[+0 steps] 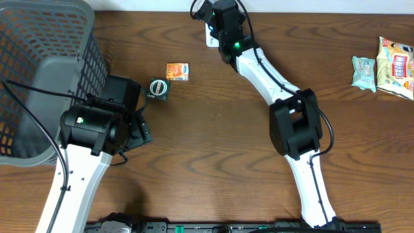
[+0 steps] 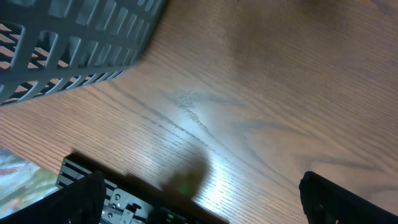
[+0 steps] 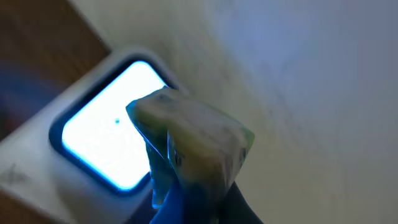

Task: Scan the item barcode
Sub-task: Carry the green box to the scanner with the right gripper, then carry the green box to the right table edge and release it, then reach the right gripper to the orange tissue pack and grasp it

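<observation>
Blurred item; basket cropped

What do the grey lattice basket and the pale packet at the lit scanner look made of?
Grey lattice basket: probably moulded plastic, matte; uniform grid walls. Pale green-white packet: seems thin flexible film, slightly glossy; creased, folded edges, though the view is blurred.

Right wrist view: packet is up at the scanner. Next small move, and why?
Probably carry the packet away from the lit scanner window to the right and set it down by the other packets. From this view it overlaps only the window's right edge, and no barcode can be seen, but it seems to be leaving the scanner already.
</observation>
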